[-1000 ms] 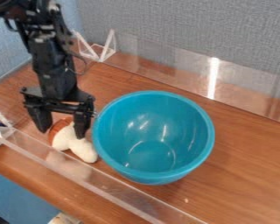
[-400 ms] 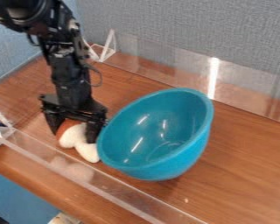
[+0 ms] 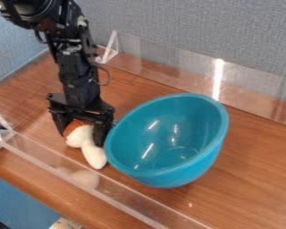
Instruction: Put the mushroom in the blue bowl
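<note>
The gripper (image 3: 82, 128) is set straight down with its jaws spread over the mushroom (image 3: 86, 143); the cap is framed between the fingers, and the cream stem juts out towards the camera; immediately to the gripper's right the tilted wall of the blue bowl (image 3: 170, 139) is met, touching or nearly touching the right finger, so passage there is blocked; in front a low clear barrier (image 3: 62, 170) is stood; to the left, bare wooden table (image 3: 21, 98) is offered; above the bowl, open space is left.
</note>
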Controlling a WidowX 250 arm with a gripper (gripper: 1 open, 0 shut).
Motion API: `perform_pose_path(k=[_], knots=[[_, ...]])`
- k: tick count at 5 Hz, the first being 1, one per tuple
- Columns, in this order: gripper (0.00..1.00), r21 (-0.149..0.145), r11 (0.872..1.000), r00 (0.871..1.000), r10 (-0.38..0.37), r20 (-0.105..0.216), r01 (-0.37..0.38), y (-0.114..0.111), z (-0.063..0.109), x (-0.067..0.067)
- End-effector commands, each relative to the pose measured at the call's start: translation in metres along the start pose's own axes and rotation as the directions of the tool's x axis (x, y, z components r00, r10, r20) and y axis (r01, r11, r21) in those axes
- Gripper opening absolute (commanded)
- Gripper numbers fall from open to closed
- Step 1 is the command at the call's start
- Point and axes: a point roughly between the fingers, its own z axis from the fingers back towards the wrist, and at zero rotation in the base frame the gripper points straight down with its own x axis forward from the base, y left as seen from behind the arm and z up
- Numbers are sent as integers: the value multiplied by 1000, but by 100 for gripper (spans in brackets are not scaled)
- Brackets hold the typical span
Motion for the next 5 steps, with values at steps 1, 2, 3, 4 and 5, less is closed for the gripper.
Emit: perform_pose_path(k=[1,2,3,4,5], knots=[[100,10,1000,999,-20,33,19,24,4,7],[100,7,999,998,-46,32,46,41,1,6],[100,4,999,998,-48,33,48,37,3,3],[100,0,999,998,-50,33,50,33,6,-1],[100,-2,999,998,-53,33,53,29,9,-4]])
